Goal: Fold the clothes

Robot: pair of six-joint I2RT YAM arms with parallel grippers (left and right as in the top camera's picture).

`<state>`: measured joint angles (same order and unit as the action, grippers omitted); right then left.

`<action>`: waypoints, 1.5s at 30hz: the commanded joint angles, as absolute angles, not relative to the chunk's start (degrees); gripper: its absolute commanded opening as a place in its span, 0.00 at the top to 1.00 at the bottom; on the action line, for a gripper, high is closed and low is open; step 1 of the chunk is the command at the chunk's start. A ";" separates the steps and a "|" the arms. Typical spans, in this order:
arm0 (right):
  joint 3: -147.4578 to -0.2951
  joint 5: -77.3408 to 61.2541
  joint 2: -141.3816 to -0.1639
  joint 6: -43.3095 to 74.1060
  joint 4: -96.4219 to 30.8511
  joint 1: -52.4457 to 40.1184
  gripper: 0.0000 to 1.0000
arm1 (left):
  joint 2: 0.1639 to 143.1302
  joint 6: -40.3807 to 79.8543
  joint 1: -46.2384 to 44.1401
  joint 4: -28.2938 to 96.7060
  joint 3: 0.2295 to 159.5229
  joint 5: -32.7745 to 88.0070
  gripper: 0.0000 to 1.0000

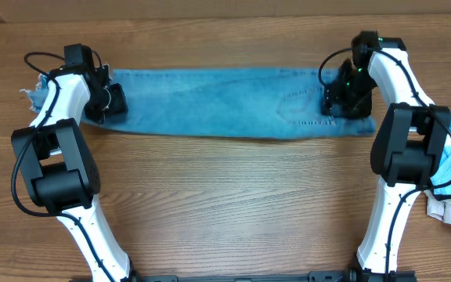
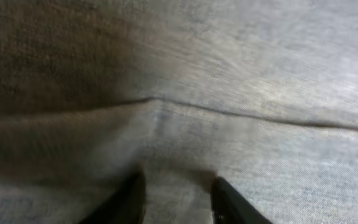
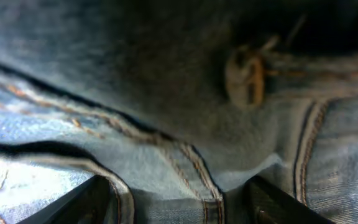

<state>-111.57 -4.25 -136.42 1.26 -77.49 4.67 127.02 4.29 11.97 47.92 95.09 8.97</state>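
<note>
The jeans (image 1: 225, 102) lie as one long strip across the far side of the worktop (image 1: 233, 204). The left end effector (image 1: 110, 102) is down on the leg end, its fingers slightly parted. The right end effector (image 1: 341, 95) is on the waistband end, its fingers wide apart over the denim.

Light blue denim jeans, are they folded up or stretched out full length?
Stretched out full length: the light blue denim jeans lie as one long narrow strip, with no crosswise fold.
</note>
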 commanded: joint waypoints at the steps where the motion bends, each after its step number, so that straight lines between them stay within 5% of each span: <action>1: -105.03 3.62 -141.29 3.07 -81.21 5.08 0.26 | 130.39 4.93 11.57 59.20 93.47 8.54 0.68; 7: -102.50 4.67 -141.29 4.73 -90.19 5.32 0.23 | 130.39 4.91 11.60 78.59 93.47 6.42 0.70; 17: -102.48 4.64 -141.27 5.17 -85.52 5.32 0.23 | 126.04 1.26 11.60 80.31 108.25 6.63 0.63; 25: -102.48 4.36 -141.27 5.15 -85.08 5.32 0.22 | 116.90 18.68 16.47 86.04 110.80 -18.83 0.47; 28: -102.48 4.25 -141.27 5.15 -84.73 5.32 0.22 | 116.90 16.99 21.32 82.52 110.00 -18.41 0.48; 30: -102.48 4.23 -141.27 5.15 -84.49 5.32 0.21 | 116.90 15.40 24.16 77.84 107.53 -15.73 0.39; 32: -102.48 4.23 -141.27 5.13 -84.49 5.32 0.20 | 116.90 22.90 27.38 76.55 103.24 -8.34 0.36; 38: -102.48 4.23 -141.27 5.15 -84.53 5.32 0.20 | 116.90 24.43 30.63 67.13 93.67 4.54 0.41; 40: -102.48 4.23 -141.27 5.15 -84.49 5.32 0.19 | 116.81 21.98 30.63 64.73 93.67 7.09 0.51; 45: -102.48 4.23 -141.27 5.15 -84.42 5.32 0.19 | 116.77 23.24 30.76 61.08 93.71 13.63 0.34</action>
